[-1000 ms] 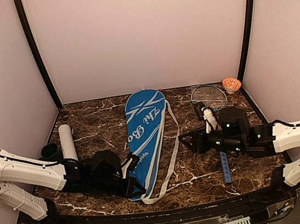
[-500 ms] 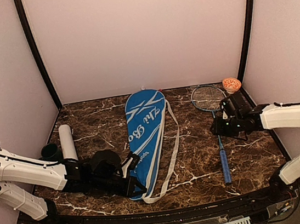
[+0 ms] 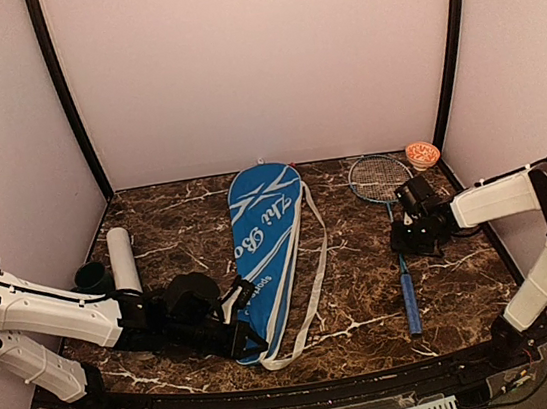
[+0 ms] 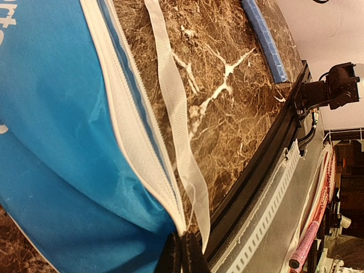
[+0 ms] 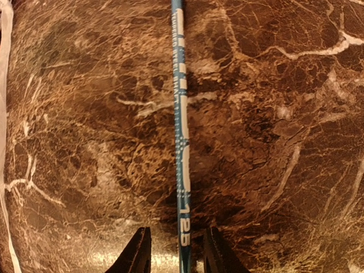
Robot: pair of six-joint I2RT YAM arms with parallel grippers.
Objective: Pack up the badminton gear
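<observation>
— Why is the left gripper (image 4: 183, 257) pinching the near edge of the cover (image 4: 62, 142), fingers shut tight?
— Likely steadying its mouth. The right gripper (image 5: 177, 253) is straddling the shaft of the racket (image 5: 181, 142) on the table (image 5: 284, 170), fingers part-open, gripping nothing.

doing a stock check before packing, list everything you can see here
cover: one, blue with white lettering, middle of table
racket: one, blue handle, right of cover, head toward the back
tube: one, white, left side
cup: one, black, just left of tube
bowl: one, orange-patterned, back right corner
table: one, brown marble
left pincer: shut on near end of cover
right pincer: open, astride racket shaft
</observation>
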